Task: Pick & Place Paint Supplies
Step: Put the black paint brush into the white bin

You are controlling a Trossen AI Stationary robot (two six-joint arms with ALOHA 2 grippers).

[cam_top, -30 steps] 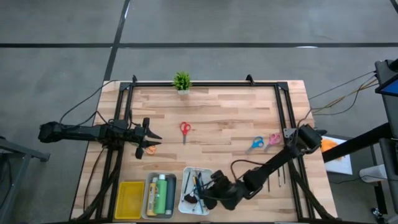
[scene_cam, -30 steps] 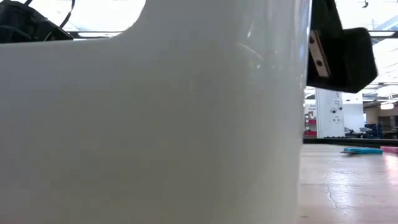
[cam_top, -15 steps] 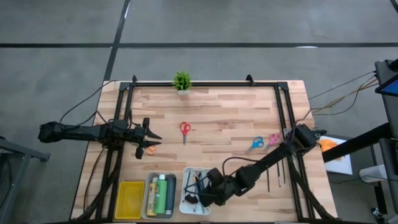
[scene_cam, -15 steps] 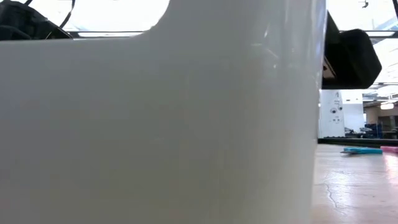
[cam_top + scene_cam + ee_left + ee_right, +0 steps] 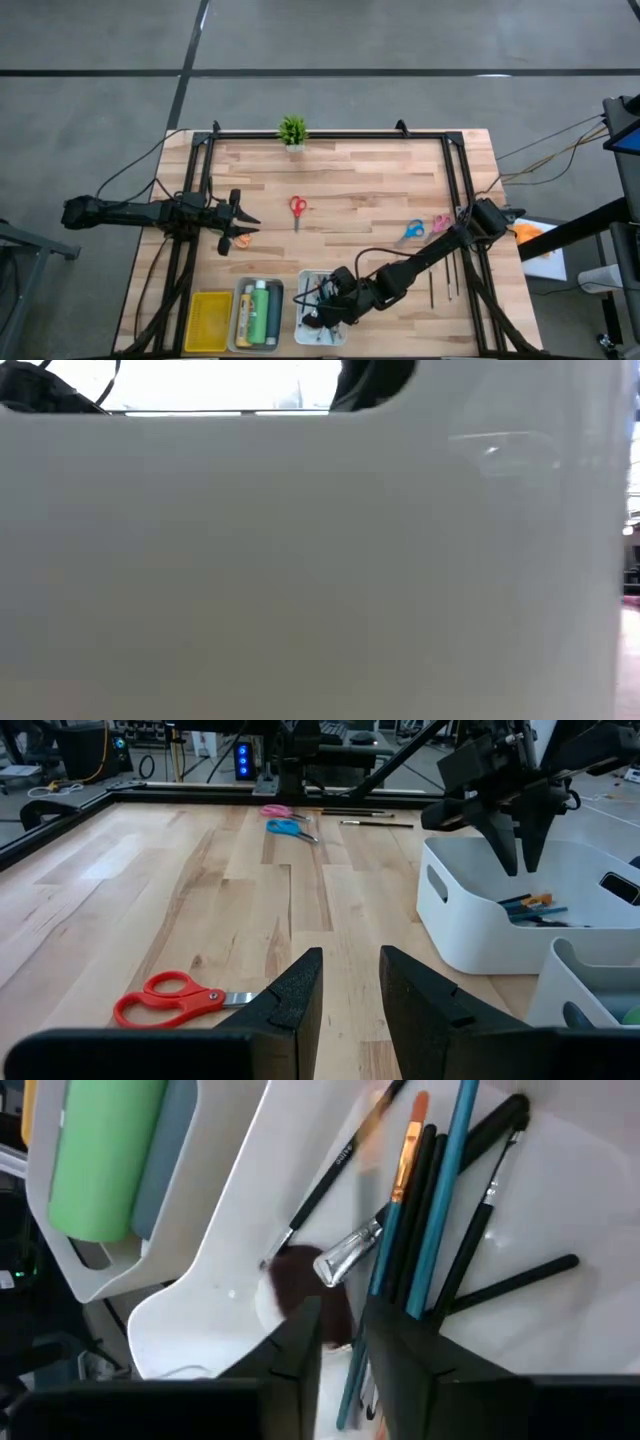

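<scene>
Left arm is waiting at the left edge of the bench. The left gripper [image 5: 236, 222] is hovering with its jaws parted and nothing between them, just above the orange scissors [image 5: 241, 240].

Near edge, moving right: yellow tray [image 5: 210, 320], then the grey tray [image 5: 240, 318] carrying the green bottle [image 5: 262, 312], then the white tray [image 5: 299, 300].

Change over the last second: the right arm has held its place, and the right gripper [image 5: 322, 312] is still hanging directly over the white tray. Its jaws, shut a moment ago, are now standing a little apart with nothing clearly between them. I am reading this as a brush just let go — one more supply delivered.

Still lying out on the bench: red scissors [image 5: 297, 207] mid-bench, blue scissors [image 5: 411, 231] and pink scissors [image 5: 441, 223] further right, and thin dark brushes [image 5: 432, 285] near the right rail. So the sorting is only partly finished.

View differences: the right wrist view is showing the collected brushes [image 5: 440, 1230] lying in the white tray, a detail too small from overhead. The left wrist view is catching the right gripper from the side, pointing down into the tray. The low view is almost wholly blocked by the tray's white wall — more so than before, so the tray may be getting nudged.
</scene>
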